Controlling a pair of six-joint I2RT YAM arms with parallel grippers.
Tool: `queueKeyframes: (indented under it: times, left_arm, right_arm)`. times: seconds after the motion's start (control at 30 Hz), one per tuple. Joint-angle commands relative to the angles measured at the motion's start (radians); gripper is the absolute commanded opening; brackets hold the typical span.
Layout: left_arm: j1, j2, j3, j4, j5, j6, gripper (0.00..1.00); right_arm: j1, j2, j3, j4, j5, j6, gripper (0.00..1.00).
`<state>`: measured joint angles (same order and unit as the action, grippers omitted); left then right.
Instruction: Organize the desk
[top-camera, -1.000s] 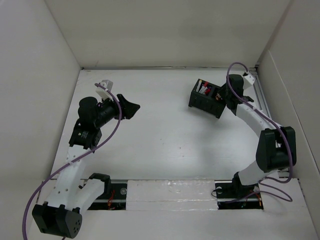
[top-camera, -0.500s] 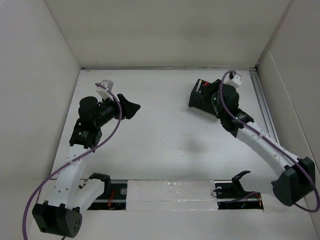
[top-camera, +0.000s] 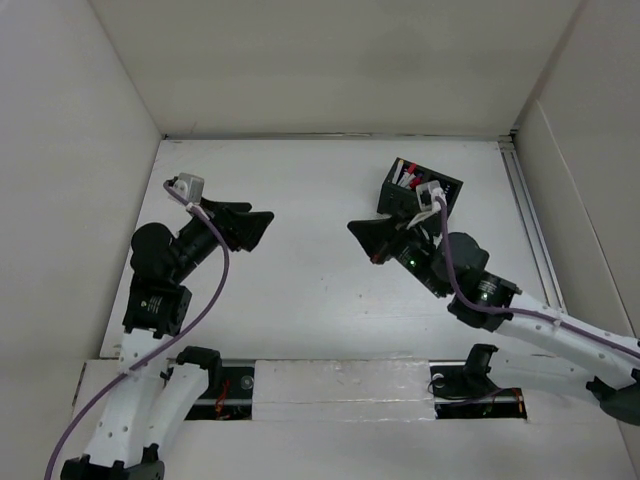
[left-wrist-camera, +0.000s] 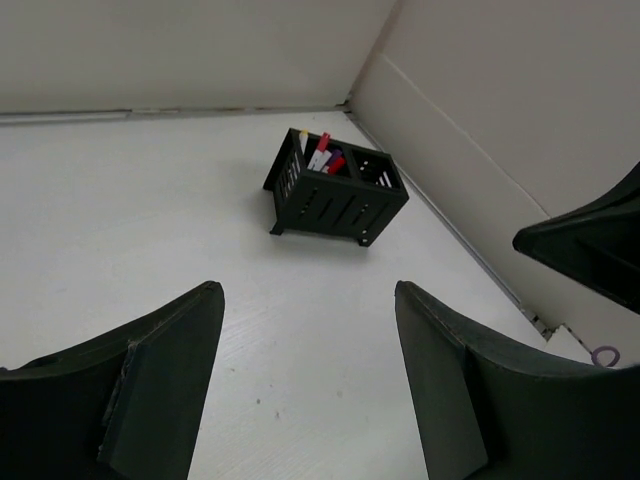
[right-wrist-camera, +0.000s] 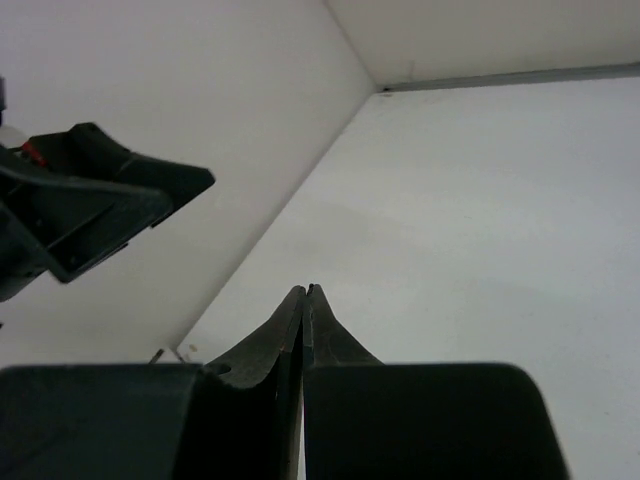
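Desk (top-camera: 320, 290): matte white tabletop, closed in by white walls (top-camera: 330, 70); it fills the middle of my overhead view, beneath both arms.
Black organizer box (top-camera: 421, 191): far right part of the desk, upright, coloured markers (left-wrist-camera: 322, 158) standing in one compartment.
Left gripper (left-wrist-camera: 310, 300): fingers spread wide, nothing between them; I see it above the desk's left side.
Right gripper (right-wrist-camera: 305, 291): fingers pressed together, empty, near the box's near-left corner.
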<state>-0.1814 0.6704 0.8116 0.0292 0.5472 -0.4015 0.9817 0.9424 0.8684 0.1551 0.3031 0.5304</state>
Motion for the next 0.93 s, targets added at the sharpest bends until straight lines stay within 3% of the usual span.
queueKeyframes:
  times: [0.0, 0.13, 0.27, 0.37, 0.57, 0.9]
  left_arm:
    - [0.005, -0.044, -0.017, 0.09, 0.014, -0.02, 0.66]
    - [0.005, -0.115, -0.009, 0.097, -0.015, -0.031, 0.66]
    - [0.005, -0.149, -0.016, 0.123, -0.024, -0.062, 0.66]
    - [0.005, -0.157, -0.012, 0.135, -0.024, -0.086, 0.67]
    - [0.005, -0.181, -0.026, 0.199, -0.02, -0.135, 0.66]
    - [0.005, -0.183, -0.043, 0.279, 0.0, -0.187, 0.66]
  right_arm:
    - [0.075, -0.06, 0.001, 0.011, -0.038, -0.084, 0.04]
    - [0.156, -0.158, 0.0, -0.054, 0.016, -0.098, 0.11]
    - [0.179, -0.281, -0.031, -0.084, 0.144, -0.075, 0.33]
    - [0.179, -0.321, -0.057, -0.086, 0.18, -0.07, 0.39]
    - [0.179, -0.441, -0.095, -0.14, 0.278, -0.011, 0.42]
    - [0.179, -0.445, -0.111, -0.152, 0.317, 0.0, 0.44]
